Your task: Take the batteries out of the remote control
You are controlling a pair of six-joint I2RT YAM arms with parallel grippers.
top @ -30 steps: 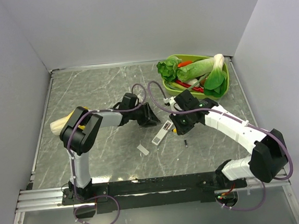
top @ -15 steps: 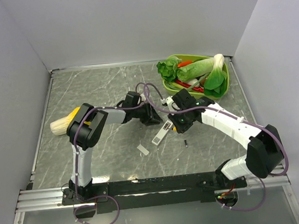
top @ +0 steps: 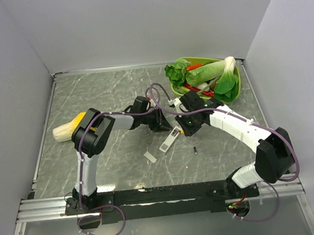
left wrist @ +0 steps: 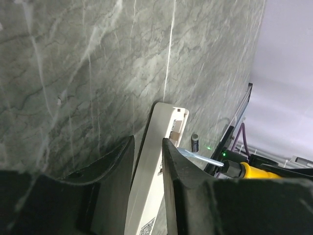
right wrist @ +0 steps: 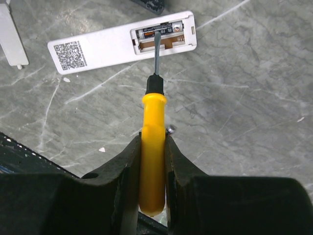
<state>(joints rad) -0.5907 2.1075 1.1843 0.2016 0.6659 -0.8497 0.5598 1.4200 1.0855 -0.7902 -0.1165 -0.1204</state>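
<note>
**Screwdriver tip in the remote's open back, one battery out on the table**

At the far left of the grey marble table (top: pixel 89 96) lies a pale lump (top: pixel 64 131) with a yellow end, well apart from the work. What it is cannot be told.

The left arm reaches across to the middle of the table. The left gripper (left wrist: pixel 147 141) is set narrow over the far end of the remote control (top: pixel 169 140). In the left wrist view its two fingers (left wrist: pixel 112 171) straddle the white handset lengthwise. One finger lies against the remote's edge, but a thin strip of table seems to show beside the other. Whether the gripper truly clamps the remote cannot be told.

Left of the remote and nearer the arm bases, a small flat white cover (top: pixel 150 156) lies alone on the table. The remote lies slantwise mid-table, back up. It has a square code label (right wrist: pixel 73 54) toward one end and its long recess open toward the other. A seated battery (right wrist: pixel 159 30) lies in one slot of the recess, and the slot beside it shows a brownish floor.

Right of the remote, a loose battery (top: pixel 195 149) lies on the table, near the handset but not touching it.

The right gripper (right wrist: pixel 152 139) is closed tight on the yellow handle of a screwdriver (right wrist: pixel 152 166). The metal shaft runs forward into the recess, and its tip rests against the seated battery.

At the far right, in the back corner, a green basket (top: pixel 238 91) holds leafy vegetables (top: pixel 208 73), apart from the remote.
</note>
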